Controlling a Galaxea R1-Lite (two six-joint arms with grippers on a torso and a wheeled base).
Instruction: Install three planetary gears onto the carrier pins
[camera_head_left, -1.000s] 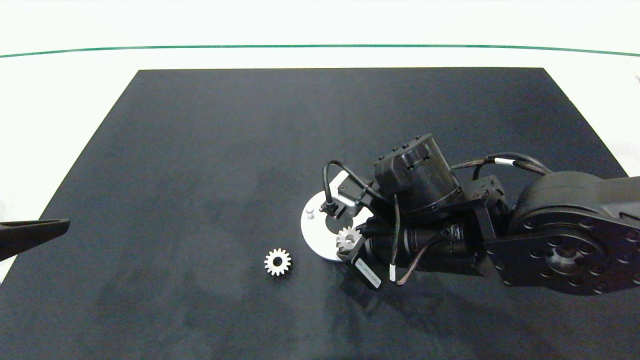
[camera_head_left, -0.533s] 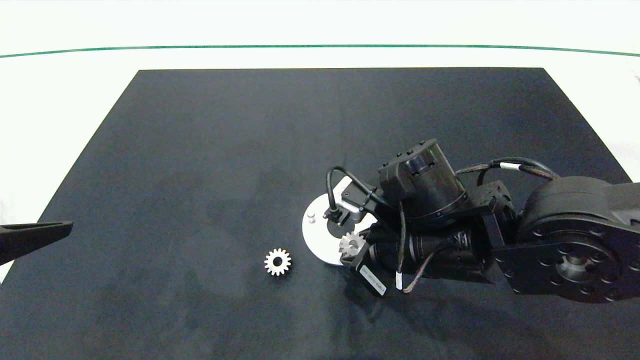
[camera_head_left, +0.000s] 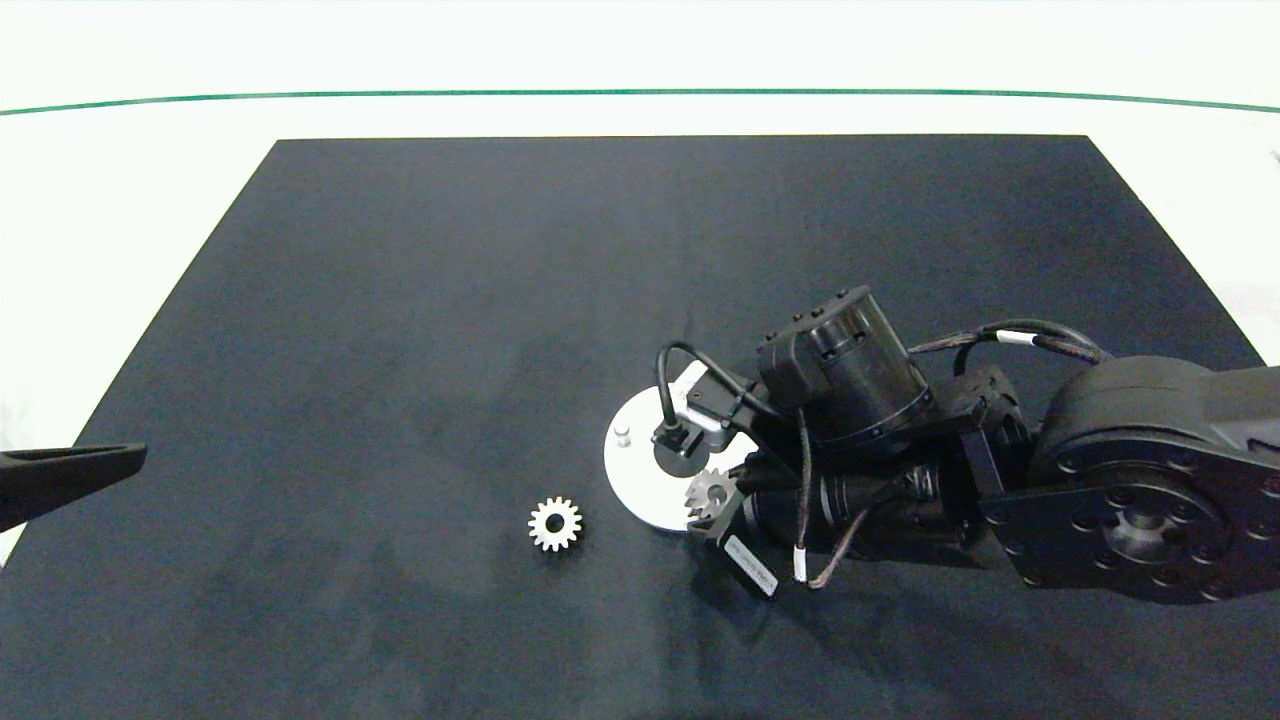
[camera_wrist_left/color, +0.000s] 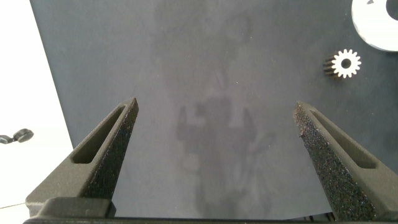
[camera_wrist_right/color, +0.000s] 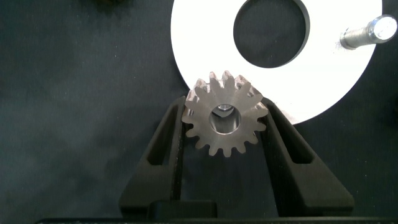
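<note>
Head view: the right gripper (camera_head_left: 712, 497) pinches one toothed metal planetary gear (camera_head_left: 711, 492) at the near rim of the flat white carrier disc (camera_head_left: 640, 480); a bare carrier pin (camera_head_left: 622, 434) stands across the disc's central hole from the claw, and a second gear (camera_head_left: 555, 524) lies flat on the dark matte mat (camera_head_left: 450, 300), off to the claw's side and apart from the disc. The step in hand appears to be seating this gear; the next move calls for lining its bore over a pin and lowering it straight. Left wrist view: the left gripper (camera_wrist_left/color: 214, 146) hangs spread and empty over the mat, its finger pads (camera_wrist_left/color: 317, 149) coarse and grainy, the loose gear far ahead of it. Right wrist view: the held gear, bore facing the camera, is squeezed between the two dark fingers, overlapping the smooth disc edge, the shiny cylindrical pin beyond.
</note>
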